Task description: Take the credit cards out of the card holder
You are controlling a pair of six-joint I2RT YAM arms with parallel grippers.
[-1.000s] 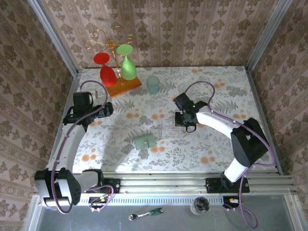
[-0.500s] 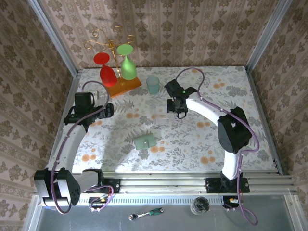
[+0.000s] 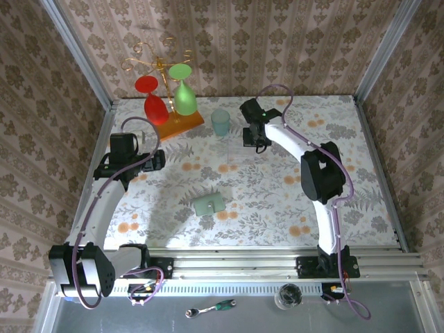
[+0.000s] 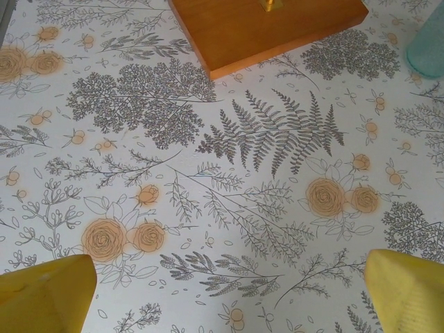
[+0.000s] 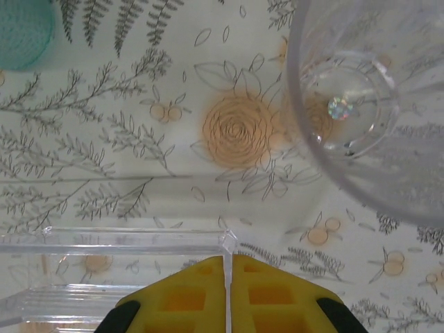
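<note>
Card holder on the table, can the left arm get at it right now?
Probably yes: the left gripper is open, and just flat tablecloth lies between it and the card holder.

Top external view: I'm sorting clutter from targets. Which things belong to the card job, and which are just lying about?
Job: card holder.
Lying about: teal cup, orange-based glass rack, wrench, clear glass.
</note>
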